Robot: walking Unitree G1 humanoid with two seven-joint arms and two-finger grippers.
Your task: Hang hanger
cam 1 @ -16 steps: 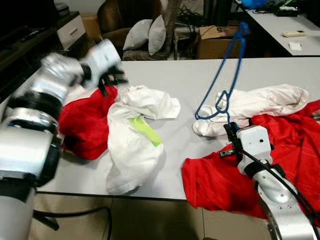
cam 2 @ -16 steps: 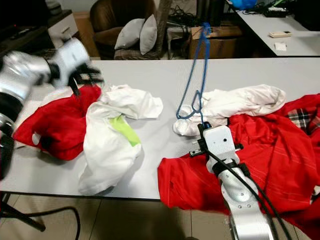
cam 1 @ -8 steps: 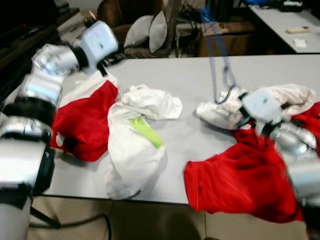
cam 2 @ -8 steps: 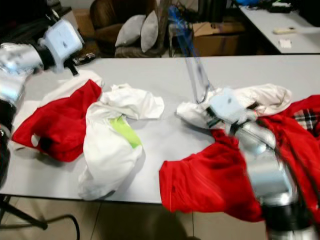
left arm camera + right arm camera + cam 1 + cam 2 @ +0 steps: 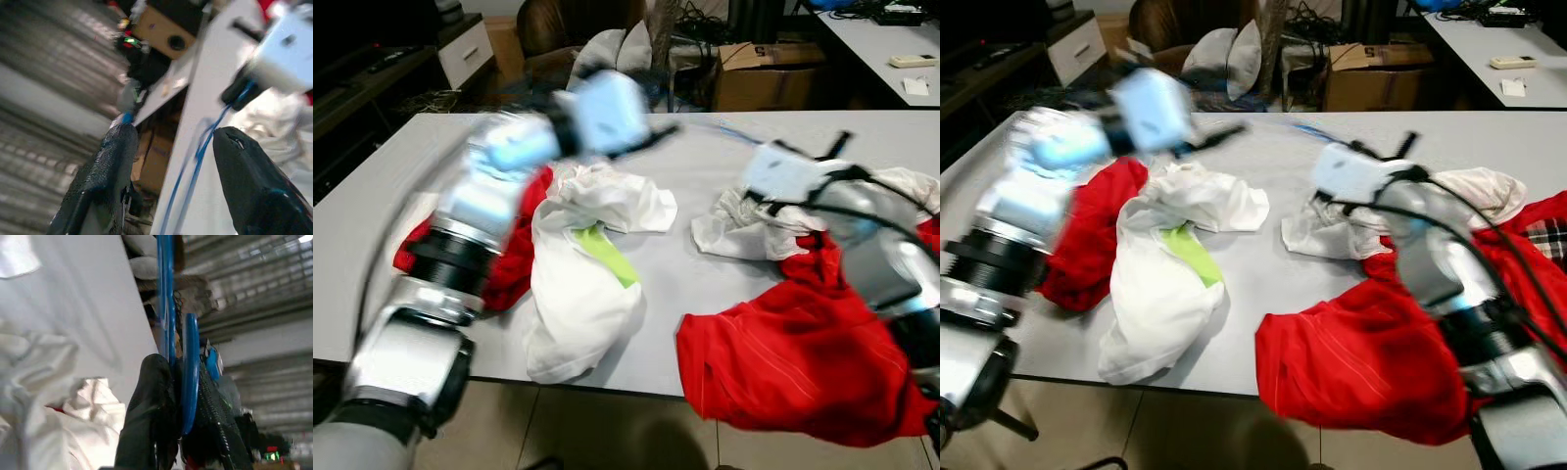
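A thin blue hanger (image 5: 166, 293) is clamped between the black fingers of my right gripper (image 5: 176, 372), which is shut on it. It reaches low over the grey table (image 5: 705, 274) toward the left as a faint blue streak (image 5: 1312, 129). My left arm is blurred over the middle of the table. Its gripper (image 5: 176, 132) is open, and the hanger's wire (image 5: 198, 154) lies in the gap between its fingers without touching them. My right wrist is above a crumpled white garment (image 5: 754, 230).
A white garment with a green stripe (image 5: 578, 294) and a red one (image 5: 509, 259) lie on the left of the table. More red cloth (image 5: 783, 362) hangs over the front right edge. Behind stand an armchair with cushions (image 5: 607, 44) and a cardboard box (image 5: 764, 73).
My left arm has swung right across the table toward the hanger. The right gripper has tipped the hanger from upright to lying low, pointing left.
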